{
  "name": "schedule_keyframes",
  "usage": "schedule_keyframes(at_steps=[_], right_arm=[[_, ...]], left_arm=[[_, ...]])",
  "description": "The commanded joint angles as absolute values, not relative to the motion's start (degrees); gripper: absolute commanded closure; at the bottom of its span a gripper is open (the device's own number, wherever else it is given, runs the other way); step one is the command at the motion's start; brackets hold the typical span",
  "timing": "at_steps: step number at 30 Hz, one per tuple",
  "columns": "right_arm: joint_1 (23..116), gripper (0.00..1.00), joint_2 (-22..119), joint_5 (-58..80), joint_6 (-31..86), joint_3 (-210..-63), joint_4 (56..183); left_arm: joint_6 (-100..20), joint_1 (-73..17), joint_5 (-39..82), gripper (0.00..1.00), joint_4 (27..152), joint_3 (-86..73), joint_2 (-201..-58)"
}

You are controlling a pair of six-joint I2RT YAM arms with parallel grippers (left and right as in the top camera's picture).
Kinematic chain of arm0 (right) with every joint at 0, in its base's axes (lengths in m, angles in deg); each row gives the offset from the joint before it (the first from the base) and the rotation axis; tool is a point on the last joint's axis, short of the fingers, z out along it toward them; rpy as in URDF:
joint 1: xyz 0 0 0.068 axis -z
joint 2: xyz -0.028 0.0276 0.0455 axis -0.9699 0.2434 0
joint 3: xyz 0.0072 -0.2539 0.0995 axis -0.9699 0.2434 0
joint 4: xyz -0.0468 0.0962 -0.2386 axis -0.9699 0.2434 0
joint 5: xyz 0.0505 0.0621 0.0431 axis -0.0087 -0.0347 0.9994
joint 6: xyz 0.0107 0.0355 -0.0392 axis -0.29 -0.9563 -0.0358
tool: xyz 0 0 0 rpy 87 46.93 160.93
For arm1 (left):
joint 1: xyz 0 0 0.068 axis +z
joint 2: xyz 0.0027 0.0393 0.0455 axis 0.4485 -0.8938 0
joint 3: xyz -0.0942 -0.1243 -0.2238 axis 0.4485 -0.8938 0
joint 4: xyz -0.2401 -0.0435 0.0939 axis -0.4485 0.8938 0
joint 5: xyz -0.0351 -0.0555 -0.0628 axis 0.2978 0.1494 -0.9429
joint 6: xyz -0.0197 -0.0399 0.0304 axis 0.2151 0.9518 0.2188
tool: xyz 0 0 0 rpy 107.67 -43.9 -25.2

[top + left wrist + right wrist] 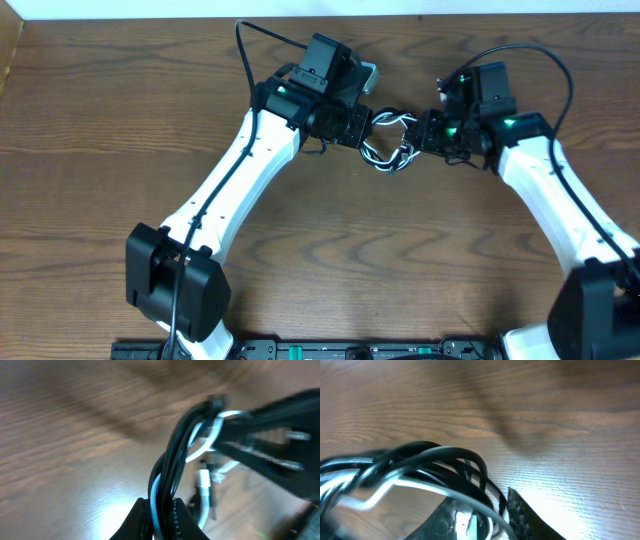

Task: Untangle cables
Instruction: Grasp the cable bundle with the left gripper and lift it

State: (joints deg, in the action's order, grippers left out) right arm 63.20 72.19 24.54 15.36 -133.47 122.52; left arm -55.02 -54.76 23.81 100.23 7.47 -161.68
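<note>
The cables (392, 140), one black and one white, form a small knotted bundle held above the wooden table between both grippers. My left gripper (362, 128) is shut on black and white strands at the bundle's left side; in the left wrist view the strands (172, 465) run up from the pinching jaws (162, 520). My right gripper (428, 132) is closing on the bundle's right side; in the right wrist view black loops and a white strand (420, 472) pass between its jaws (490, 517). A silver plug end (202, 482) hangs loose.
The wooden table (120, 90) spreads all around. The arms' own thick black cables (540, 55) arch over the left arm (250, 40) and the right arm. The arm bases stand at the front edge.
</note>
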Motion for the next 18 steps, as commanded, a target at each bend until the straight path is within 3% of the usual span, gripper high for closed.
schedule_keyframes(at_steps=[1, 7, 9, 13, 18], right_arm=[[61.63, 0.76, 75.65, 23.67, 12.58, -134.12, 120.36], [59.99, 0.79, 79.06, 20.96, 7.51, -134.12, 117.69], [59.79, 0.74, 79.06, 20.93, 7.21, -134.12, 117.56], [61.76, 0.68, 77.09, 23.80, 10.55, -134.12, 118.83], [64.97, 0.62, 73.48, 25.00, 14.51, -134.12, 123.07]], left_arm=[[-55.54, -54.72, 7.70, 0.93, 99.80, 7.85, -160.15], [-54.65, -54.74, -2.75, 0.93, 99.03, 7.85, -160.15], [-54.41, -54.54, -5.04, 0.93, 98.00, 7.85, -160.15], [-53.73, -53.50, -2.66, 0.93, 97.37, 7.85, -160.15], [-53.38, -52.32, 8.77, 0.93, 97.90, 7.82, -160.22]])
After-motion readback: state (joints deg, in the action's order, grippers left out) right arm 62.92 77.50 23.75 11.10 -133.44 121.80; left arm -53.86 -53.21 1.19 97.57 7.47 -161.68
